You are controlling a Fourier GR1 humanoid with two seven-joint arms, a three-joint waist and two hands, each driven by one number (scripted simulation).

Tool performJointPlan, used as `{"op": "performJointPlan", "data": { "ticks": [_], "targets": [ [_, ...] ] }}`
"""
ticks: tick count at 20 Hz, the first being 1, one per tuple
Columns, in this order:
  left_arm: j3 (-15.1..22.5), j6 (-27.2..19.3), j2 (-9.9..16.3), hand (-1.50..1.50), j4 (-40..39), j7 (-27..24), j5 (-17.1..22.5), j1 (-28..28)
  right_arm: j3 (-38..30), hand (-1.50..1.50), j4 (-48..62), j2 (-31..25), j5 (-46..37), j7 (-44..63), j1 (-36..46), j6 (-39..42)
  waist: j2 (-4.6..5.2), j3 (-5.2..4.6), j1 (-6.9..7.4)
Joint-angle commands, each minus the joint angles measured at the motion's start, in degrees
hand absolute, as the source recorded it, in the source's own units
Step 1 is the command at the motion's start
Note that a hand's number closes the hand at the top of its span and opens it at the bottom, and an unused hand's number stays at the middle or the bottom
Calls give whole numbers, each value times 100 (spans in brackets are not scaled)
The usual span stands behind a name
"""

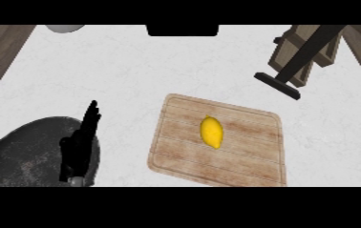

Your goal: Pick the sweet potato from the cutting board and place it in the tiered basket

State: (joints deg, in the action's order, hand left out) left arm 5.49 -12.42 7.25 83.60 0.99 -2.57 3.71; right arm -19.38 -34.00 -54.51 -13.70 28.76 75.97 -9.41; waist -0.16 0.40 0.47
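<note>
A yellow oval sweet potato (pixel 211 132) lies near the middle of the wooden cutting board (pixel 247 162) on the white counter. The tiered basket (pixel 310 50), a wooden frame on a dark stand, rises at the upper right. My left hand (pixel 79 148) shows at the lower left, fingers straight and pointing up, well left of the board and touching nothing. The right hand is out of sight.
A dark round pan or plate (pixel 32 150) lies at the lower left, partly under the left hand. A grey round object (pixel 65 28) and a black block (pixel 182 30) sit at the counter's far edge. Wooden trim (pixel 13 43) borders the upper left.
</note>
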Motion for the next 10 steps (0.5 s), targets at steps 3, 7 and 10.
{"op": "performJointPlan", "data": {
  "ticks": [3,7,10],
  "targets": [
    [-110,107,114,0,-121,138,77,226,-502,-150,136,-1172,108,194,-308,69,7,-37,-92],
    [-93,-58,-64,0,-348,161,-11,66,-918,-150,-20,-1799,542,114,-835,834,-19,-36,-224],
    [-44,-135,-185,0,-298,15,-32,266,-1455,-150,422,-2578,876,-149,-1228,1468,-12,-28,-249]
  ]
}}
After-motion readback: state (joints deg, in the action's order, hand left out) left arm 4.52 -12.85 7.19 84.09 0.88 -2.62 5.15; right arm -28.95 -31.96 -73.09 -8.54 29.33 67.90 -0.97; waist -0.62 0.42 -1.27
